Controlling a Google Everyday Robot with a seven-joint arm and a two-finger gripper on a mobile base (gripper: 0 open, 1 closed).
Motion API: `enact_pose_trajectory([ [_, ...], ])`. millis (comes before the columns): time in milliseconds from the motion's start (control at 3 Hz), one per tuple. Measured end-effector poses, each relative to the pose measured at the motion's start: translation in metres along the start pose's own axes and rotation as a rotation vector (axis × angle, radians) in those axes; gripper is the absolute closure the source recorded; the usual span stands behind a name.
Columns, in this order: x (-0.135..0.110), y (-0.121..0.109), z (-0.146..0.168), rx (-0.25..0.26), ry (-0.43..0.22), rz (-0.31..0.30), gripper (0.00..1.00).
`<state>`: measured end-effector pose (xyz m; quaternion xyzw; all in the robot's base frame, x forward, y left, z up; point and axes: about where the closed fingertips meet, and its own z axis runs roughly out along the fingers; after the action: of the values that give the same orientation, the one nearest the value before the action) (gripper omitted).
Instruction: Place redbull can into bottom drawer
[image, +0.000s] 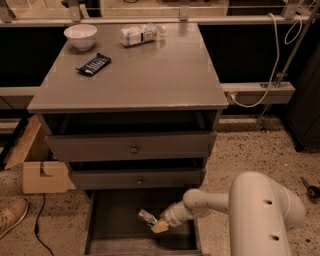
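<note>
Releasing redbull can (147, 217): gripper (157, 224), opening, low inside the open bottom drawer (114, 220), beneath the worktop's (150, 75) front edge. Bowl (80, 35) back-left corner; bottle (141, 34) back edge; snack bar (93, 64) left side.

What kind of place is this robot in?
Probably a lab or workshop: a grey drawer cabinet on speckled floor, loose cables along a wall rail, a cardboard box. The gripper is releasing the redbull can over the open bottom drawer.

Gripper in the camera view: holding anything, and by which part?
The two-finger gripper, inside the open grey bottom drawer, is letting go of the small shiny silver-blue can at the end nearest the white arm.
</note>
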<state>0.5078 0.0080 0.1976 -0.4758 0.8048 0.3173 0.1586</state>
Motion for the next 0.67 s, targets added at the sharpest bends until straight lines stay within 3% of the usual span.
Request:
enact_pose_trajectory([
  [667, 0.0161, -0.0100, 0.0227, 0.002, 0.006, 0.047, 0.35],
])
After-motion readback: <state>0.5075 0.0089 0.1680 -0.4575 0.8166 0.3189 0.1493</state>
